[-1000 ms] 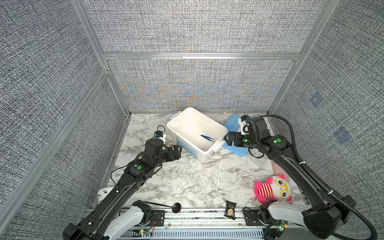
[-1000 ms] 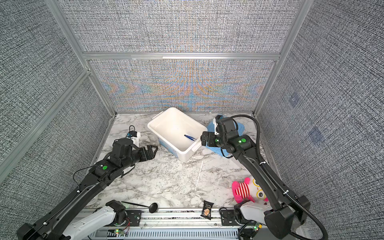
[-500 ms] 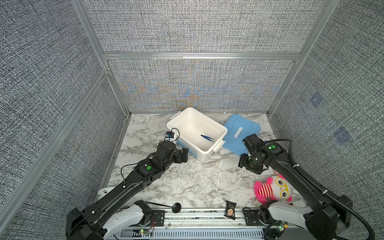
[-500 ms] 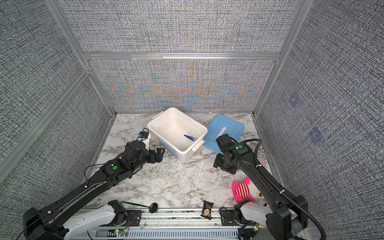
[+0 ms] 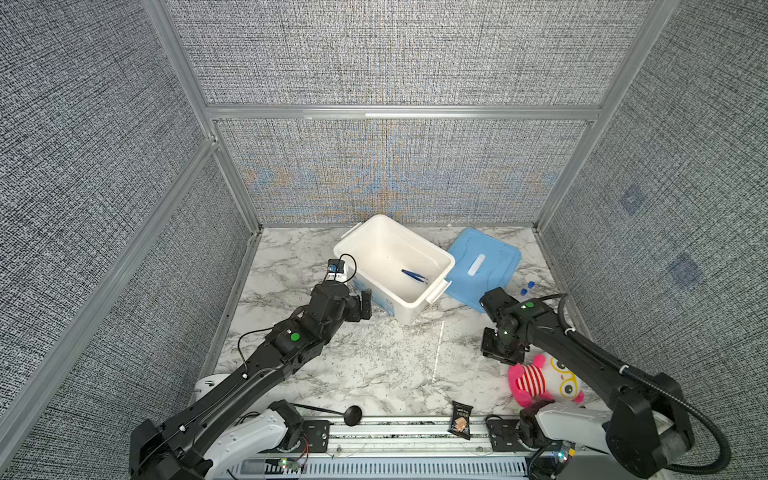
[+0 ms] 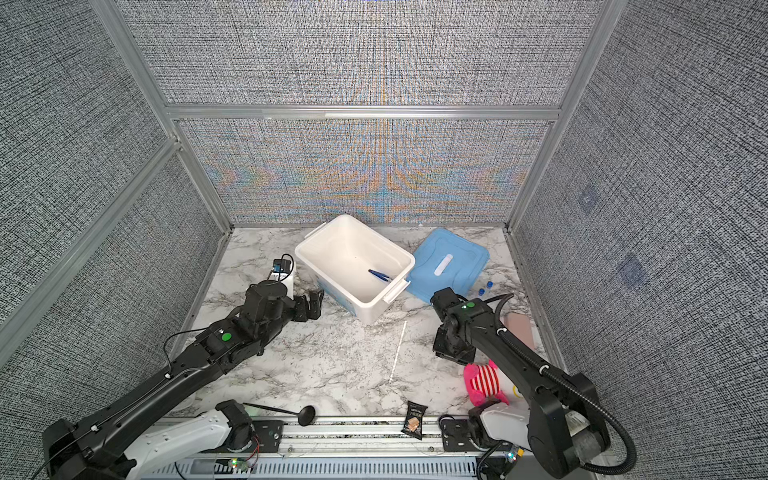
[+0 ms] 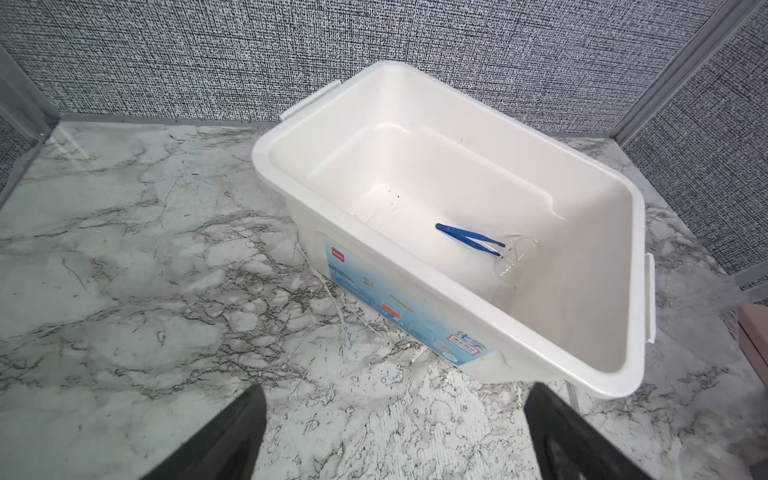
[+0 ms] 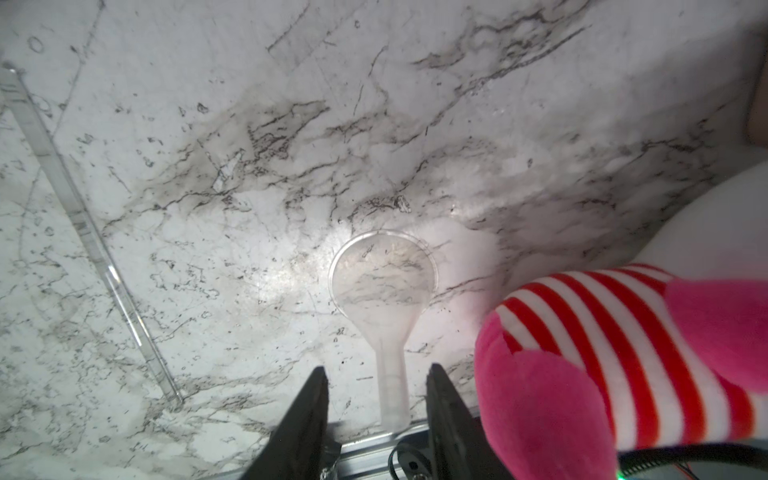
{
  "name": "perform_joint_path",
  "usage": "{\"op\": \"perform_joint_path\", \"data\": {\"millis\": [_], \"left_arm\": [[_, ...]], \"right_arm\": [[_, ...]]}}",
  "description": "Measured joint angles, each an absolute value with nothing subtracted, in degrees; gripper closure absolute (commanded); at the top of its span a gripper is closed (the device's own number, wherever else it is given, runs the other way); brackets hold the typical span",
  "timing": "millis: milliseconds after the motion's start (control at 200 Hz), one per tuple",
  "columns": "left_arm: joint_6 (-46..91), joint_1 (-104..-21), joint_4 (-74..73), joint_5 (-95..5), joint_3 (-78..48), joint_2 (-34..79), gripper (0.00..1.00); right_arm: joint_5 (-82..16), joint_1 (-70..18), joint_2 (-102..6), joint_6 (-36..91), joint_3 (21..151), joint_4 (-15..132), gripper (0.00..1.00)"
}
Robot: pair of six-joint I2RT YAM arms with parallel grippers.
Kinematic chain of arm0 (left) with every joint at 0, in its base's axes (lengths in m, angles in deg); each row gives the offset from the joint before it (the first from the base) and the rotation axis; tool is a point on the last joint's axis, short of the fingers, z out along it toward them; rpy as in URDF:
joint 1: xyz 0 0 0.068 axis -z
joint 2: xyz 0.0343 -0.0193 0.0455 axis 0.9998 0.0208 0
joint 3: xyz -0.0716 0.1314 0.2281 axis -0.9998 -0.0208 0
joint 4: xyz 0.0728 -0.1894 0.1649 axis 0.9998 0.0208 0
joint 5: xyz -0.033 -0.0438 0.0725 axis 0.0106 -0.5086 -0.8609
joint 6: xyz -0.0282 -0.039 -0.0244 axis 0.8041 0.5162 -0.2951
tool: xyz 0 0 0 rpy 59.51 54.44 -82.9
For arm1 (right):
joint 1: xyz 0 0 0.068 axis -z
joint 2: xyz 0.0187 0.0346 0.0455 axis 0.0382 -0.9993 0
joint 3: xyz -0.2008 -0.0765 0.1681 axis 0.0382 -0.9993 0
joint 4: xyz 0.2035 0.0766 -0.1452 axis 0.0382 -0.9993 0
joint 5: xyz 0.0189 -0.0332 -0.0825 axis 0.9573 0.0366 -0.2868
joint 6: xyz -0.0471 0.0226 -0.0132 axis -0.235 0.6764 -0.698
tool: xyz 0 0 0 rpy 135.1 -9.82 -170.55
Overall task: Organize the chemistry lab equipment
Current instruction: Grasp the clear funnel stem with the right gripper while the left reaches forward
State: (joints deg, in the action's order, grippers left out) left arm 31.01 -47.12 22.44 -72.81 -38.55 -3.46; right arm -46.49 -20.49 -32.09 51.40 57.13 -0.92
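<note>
Straddles handle of clear round-headed tool (image 8: 384, 278) with right gripper (image 8: 377, 370), fingers (image 8: 307, 407) part-spread, not touching it. Holds left gripper (image 7: 395, 388) spread wide beside white bin (image 7: 311, 232) containing dark blue tweezers (image 7: 469, 240).

Top pair overhead (same scene), wrists close

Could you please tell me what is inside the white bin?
The white bin holds blue tweezers and a clear item; its near wall hides a strip of floor.
</note>
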Motion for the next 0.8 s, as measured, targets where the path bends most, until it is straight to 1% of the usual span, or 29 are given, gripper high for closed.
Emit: {"op": "perform_joint_path", "data": {"millis": [55, 80, 130, 255, 520, 685, 800], "left_arm": [[31.0, -47.1, 22.5, -73.1, -38.6, -3.5, 0.02], [31.0, -47.1, 22.5, -73.1, -38.6, -3.5, 0.02], [31.0, -47.1, 22.5, -73.6, -38.5, -3.5, 0.02], [31.0, -47.1, 22.4, -73.9, -38.5, -3.6, 0.02], [31.0, -47.1, 21.9, -73.9, -38.3, -2.5, 0.01], [31.0, -47.1, 20.9, -73.9, -38.0, -2.2, 0.01], [31.0, -47.1, 21.3, -73.9, -37.0, -2.1, 0.01]], "right_arm": [[-46.6, -20.2, -32.9, 51.0, 56.8, 0.0, 0.64], [-46.6, -20.0, -33.2, 50.9, 56.5, 0.4, 0.67], [-46.6, -19.9, -33.5, 50.2, 55.9, 1.3, 0.76], [-46.6, -19.9, -33.6, 50.0, 54.7, 2.5, 0.87], [-45.8, -19.8, -31.6, 49.5, 56.2, 1.6, 0.89], [-45.0, -19.9, -29.6, 48.9, 59.5, -0.5, 0.89], [-44.5, -19.9, -29.5, 47.8, 64.1, -2.8, 0.88]]}}
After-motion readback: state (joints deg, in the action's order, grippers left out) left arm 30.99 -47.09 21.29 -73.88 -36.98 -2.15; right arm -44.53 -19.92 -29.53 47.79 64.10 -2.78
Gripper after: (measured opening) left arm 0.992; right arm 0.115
